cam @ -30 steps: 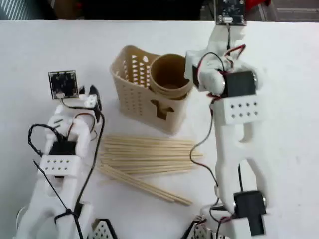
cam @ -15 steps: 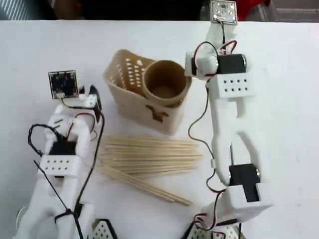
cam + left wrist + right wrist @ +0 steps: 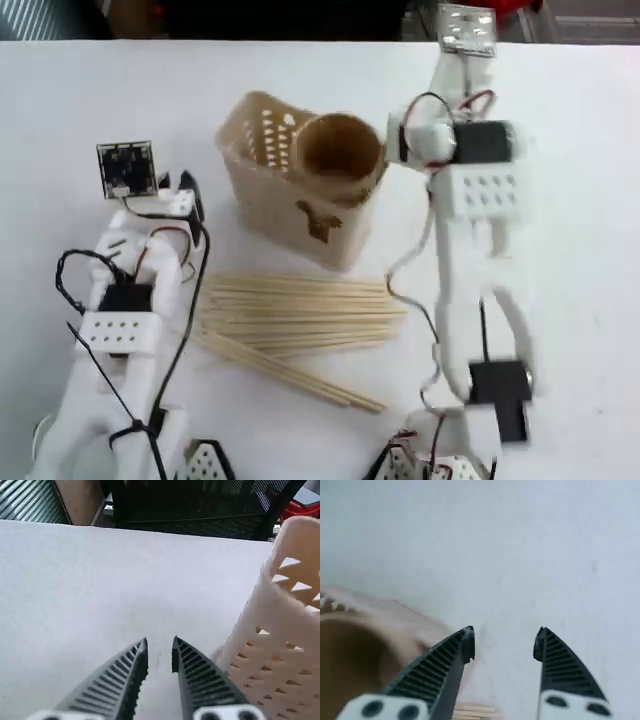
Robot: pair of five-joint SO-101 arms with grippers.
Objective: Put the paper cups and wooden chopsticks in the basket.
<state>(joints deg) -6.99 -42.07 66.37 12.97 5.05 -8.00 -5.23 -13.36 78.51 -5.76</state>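
Wooden chopsticks (image 3: 300,310) lie loose on the white table (image 3: 90,90) in the high view. Most of them sit in a flat bundle running from 9 to 3 o'clock. A few longer ones slant away under it toward 5 o'clock. None of them are in the basket (image 3: 270,200).

The basket is cream plastic with cut-out holes and stands just off the bundle at its 12 o'clock side. A brown paper cup (image 3: 338,150) sits in the basket's 3 o'clock end, mouth up, with its rim above the basket wall.

My left arm is at 9 o'clock from the chopsticks. Through its wrist camera I see the left gripper (image 3: 160,655) low over bare table. Its toothed jaws are parted by only a narrow gap with nothing between them, and the perforated basket wall is close beside them.

My right arm runs up the 3 o'clock side of the table, and its wrist is level with the basket. From its wrist camera the right gripper (image 3: 504,642) is spread wide and carries nothing. White table shows between the jaws. One jaw hangs just beside the cup's brown rim and the basket edge, though I cannot tell whether it touches them.
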